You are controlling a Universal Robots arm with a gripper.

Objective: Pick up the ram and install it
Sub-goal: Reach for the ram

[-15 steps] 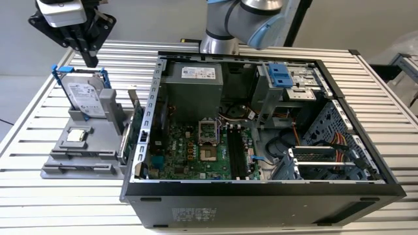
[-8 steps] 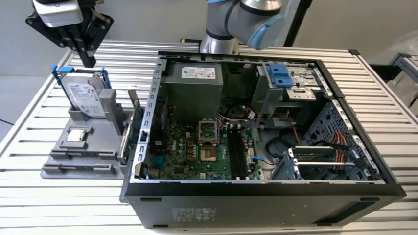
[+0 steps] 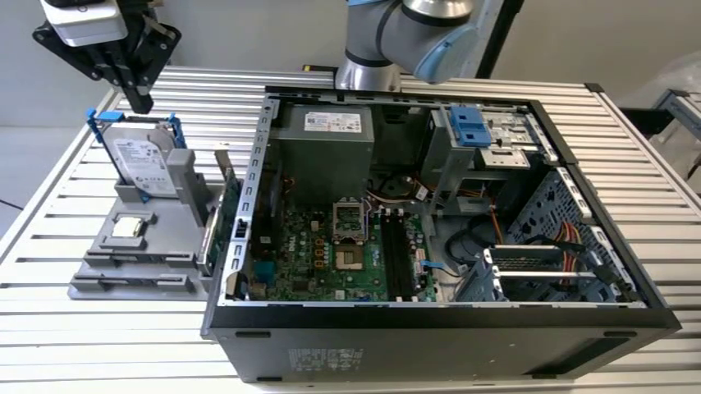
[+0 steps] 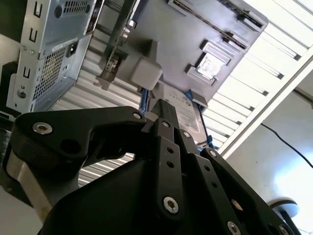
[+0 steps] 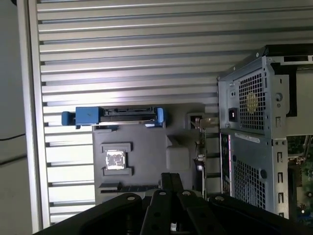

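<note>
Tool (image 3: 140, 100) hangs high over the far left corner of the desk (image 3: 44, 328), above the far end of the grey parts holder (image 3: 121, 275). Fingers look drawn together, nothing between them; both wrist views give the same reading.

Directly below the tool: hard drive (image 3: 143, 160) with blue rails, standing upright in the holder. Near side of it, processor chip (image 3: 131, 227) lying flat in its recess.

Ram (image 3: 222, 176): untouched, standing on edge in a long slot at the holder's near side. In the first wrist view it appears edge-on as a thin line below the processor chip.

Step in hand, as I judge it: the approach before the pickup. Nothing grasped, nothing installed. The tool sits nearer the hard drive than the ram.

Memory slots (image 3: 396, 250) lie on the motherboard inside the case, right of the processor socket, and appear vacant.

What the grasp calls for, by my reading: a shift towards the near side of the holder, fingers parted, then lined up across the stick's thin top edge.
</note>
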